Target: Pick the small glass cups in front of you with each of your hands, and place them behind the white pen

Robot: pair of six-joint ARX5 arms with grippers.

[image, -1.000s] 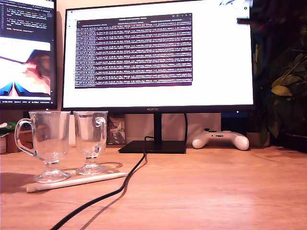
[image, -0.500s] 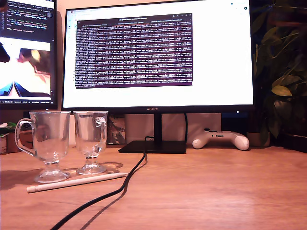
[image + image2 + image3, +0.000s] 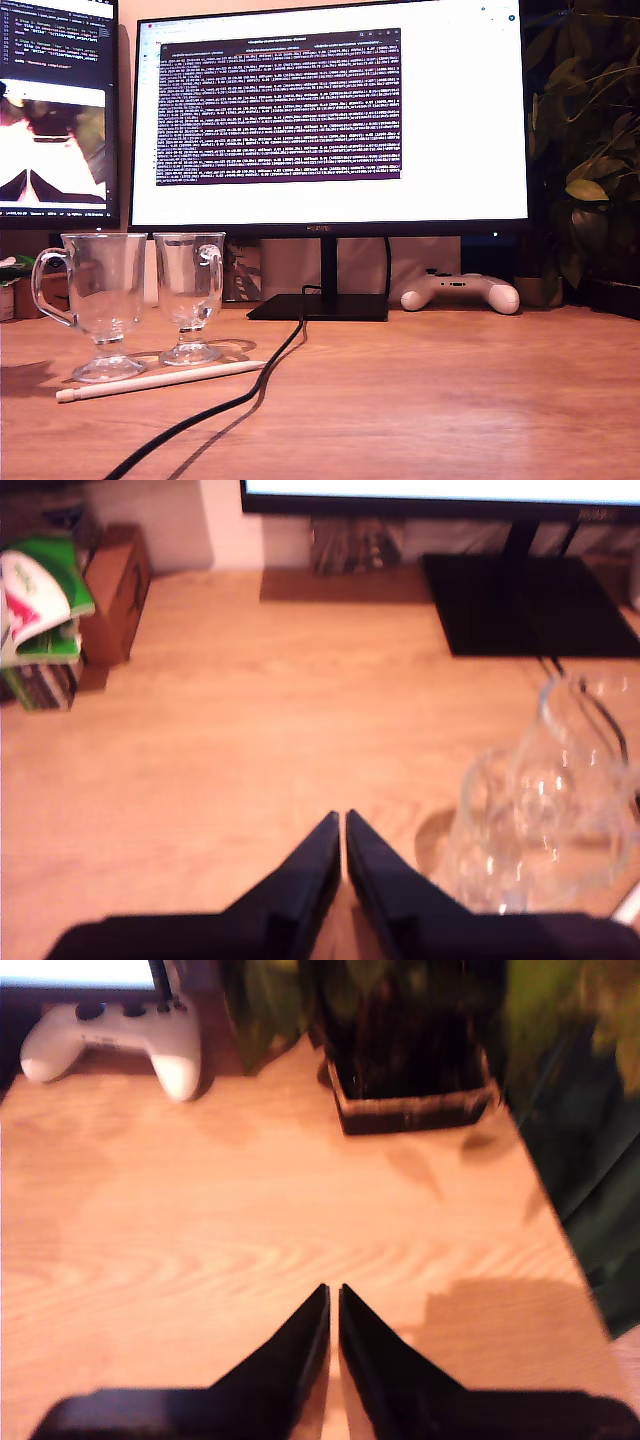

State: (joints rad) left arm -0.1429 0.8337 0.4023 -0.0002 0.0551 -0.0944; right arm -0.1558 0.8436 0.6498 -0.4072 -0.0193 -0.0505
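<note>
**A:** Exterior view, versus a second ago: both clear glass stemmed mugs, first [image 3: 100, 303] and second [image 3: 190, 296], sit unmoved just behind the slim white pen [image 3: 160, 380]. The only changes are the picture on the side monitor [image 3: 55, 110] and a shadow shrinking on the wooden desk [image 3: 450, 400] beside the pen.

**B:** Claws?

**A:** My first gripper [image 3: 343, 852] is pressed together and empty, the mugs [image 3: 540, 810] near it and untouched. My second gripper [image 3: 333, 1325] is pressed together too, over bare desk, well away from the pen, near the white game controller [image 3: 110, 1040].

**B:** So placement looks finished, arms clear.

**A:** Likely. As for writing, the big monitor [image 3: 330, 120] has a bezel logo and terminal lines, both too small to read.
</note>
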